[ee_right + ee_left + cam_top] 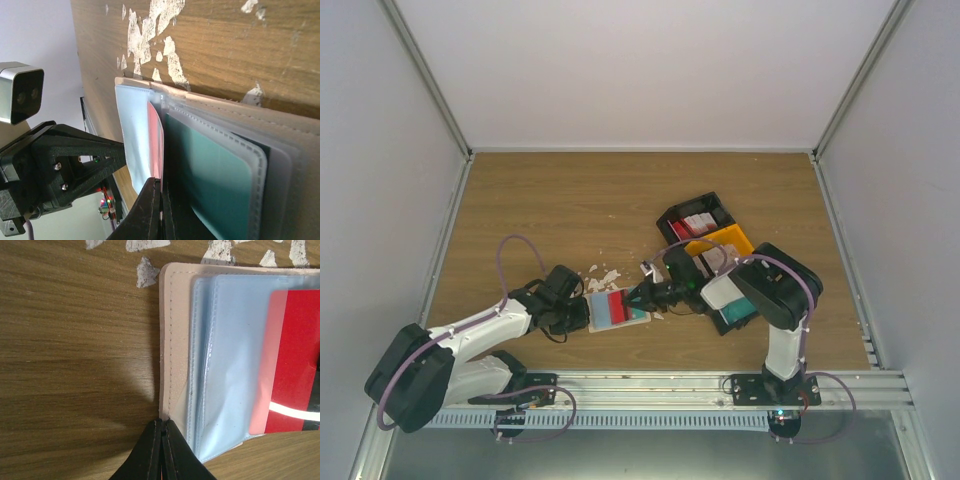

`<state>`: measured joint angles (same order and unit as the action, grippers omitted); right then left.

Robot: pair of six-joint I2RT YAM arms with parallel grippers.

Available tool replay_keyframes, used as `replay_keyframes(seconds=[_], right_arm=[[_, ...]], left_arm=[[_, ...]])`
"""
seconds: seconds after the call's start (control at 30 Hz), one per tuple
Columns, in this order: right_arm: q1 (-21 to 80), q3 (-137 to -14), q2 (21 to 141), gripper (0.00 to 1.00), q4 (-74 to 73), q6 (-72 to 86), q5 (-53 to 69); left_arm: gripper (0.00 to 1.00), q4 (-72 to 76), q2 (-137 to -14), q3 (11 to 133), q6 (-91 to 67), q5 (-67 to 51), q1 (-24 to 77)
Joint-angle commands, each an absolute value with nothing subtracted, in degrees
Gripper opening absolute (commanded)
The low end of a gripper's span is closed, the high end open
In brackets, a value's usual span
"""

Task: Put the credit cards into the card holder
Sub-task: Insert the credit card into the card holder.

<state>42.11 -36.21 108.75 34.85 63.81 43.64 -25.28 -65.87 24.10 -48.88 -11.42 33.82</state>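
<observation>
A: Where's holder (603, 310) sitting?
B: Lying open on desk (550, 200), sleeves (235, 340) up. L claw (163, 427) is pinched shut, tips bracing its beige edge so it's not sliding
A: R claw (159, 187)?
B: Clamping red card (295, 355), prob feeding it into one. Teal card (215, 180) is sitting pocketed

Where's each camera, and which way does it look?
Top: high behind, facing down at the table; left arm and right arm show.
Left wrist: faces down at the card holder; left gripper shows.
Right wrist: faces across the card holder toward the left arm; right gripper shows.
Shared: both wrists see the red card.
</observation>
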Motion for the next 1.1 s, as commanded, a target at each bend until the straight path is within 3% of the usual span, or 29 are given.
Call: replay_keyframes(seconds=[0.0, 0.7, 0.9, 1.07], right_arm=[[43.7, -36.3, 110.5, 0.0, 33.5, 63.9, 41.7], [48.4, -40.9, 111.9, 0.03, 30.2, 61.5, 37.1], [48.6, -44.1, 103.5, 0.33, 13.8, 53.3, 25.5], [49.1, -46.0, 101.5, 0.41, 6.6, 50.9, 21.3]], left_arm=[[0.05, -25.7, -67.9, 21.3, -48.2, -11.6, 34.4], [0.05, -23.5, -68.0, 20.6, -47.6, -13.8, 34.4], [0.05, -23.3, -68.0, 20.5, -47.5, -13.8, 34.4], [0.05, -22.8, -68.2, 20.6, -47.3, -14.3, 34.4]])
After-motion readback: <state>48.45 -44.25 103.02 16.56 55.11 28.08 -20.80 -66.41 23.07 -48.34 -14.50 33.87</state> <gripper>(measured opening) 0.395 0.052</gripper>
